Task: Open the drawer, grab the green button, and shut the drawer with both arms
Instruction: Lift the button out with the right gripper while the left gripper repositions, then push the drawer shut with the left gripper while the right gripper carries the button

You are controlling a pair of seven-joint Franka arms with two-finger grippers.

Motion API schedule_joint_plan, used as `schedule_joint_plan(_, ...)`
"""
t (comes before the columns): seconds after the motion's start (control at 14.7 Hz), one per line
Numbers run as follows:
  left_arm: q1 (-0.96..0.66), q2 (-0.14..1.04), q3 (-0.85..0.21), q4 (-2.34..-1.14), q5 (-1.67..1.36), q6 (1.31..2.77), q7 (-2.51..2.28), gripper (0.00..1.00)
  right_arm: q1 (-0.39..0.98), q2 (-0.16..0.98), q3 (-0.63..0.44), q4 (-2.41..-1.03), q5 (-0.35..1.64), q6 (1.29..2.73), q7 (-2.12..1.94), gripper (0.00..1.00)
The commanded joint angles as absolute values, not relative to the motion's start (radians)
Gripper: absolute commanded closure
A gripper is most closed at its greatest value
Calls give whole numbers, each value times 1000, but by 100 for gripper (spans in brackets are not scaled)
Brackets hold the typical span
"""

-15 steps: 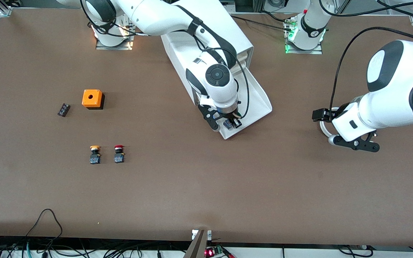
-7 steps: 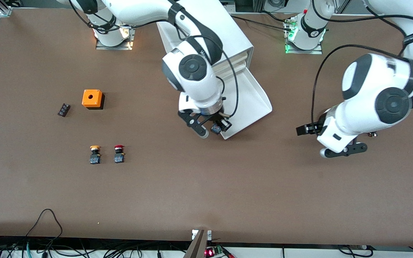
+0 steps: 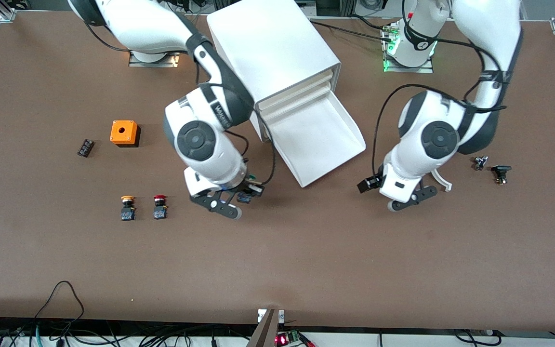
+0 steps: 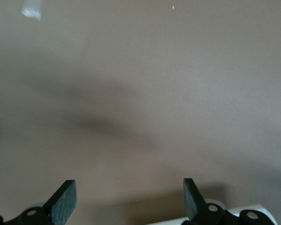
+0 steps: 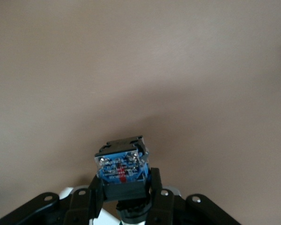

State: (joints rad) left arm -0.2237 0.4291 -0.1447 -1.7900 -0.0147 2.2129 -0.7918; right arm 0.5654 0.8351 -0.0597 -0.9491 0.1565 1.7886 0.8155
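Note:
The lowest drawer (image 3: 328, 144) of the white cabinet (image 3: 272, 48) is pulled out and its tray shows nothing inside. My right gripper (image 3: 239, 196) is over bare table beside the drawer's front, toward the right arm's end. It is shut on the button (image 3: 245, 196). In the right wrist view the button's black-and-blue body (image 5: 122, 166) sticks out between the fingers of the right gripper (image 5: 123, 190), and its cap is hidden. My left gripper (image 3: 412, 198) is over the table toward the left arm's end of the drawer. It is open and empty in the left wrist view (image 4: 129, 199).
An orange-capped button (image 3: 127, 207) and a red-capped button (image 3: 160, 207) stand toward the right arm's end. An orange box (image 3: 124, 132) and a small black part (image 3: 85, 147) lie farther from the camera. A white curved piece (image 3: 443, 182) and small dark parts (image 3: 501, 173) lie by the left arm.
My right gripper lifted the button out of the drawer and carried it toward the right arm's end, over the table. My left gripper moved toward the drawer.

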Motion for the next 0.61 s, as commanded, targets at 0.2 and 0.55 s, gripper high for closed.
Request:
schedule_joint_plan(0.2, -311, 433, -135, -1991, 23, 2502, -1003, 0, 436, 819, -51, -1011, 173, 1692, 390, 100)
schedule_joint_plan(0.55, -376, 446, -137, -2023, 23, 2503, -1068, 0, 385, 813, -55, -1133, 161, 1793, 183, 100)
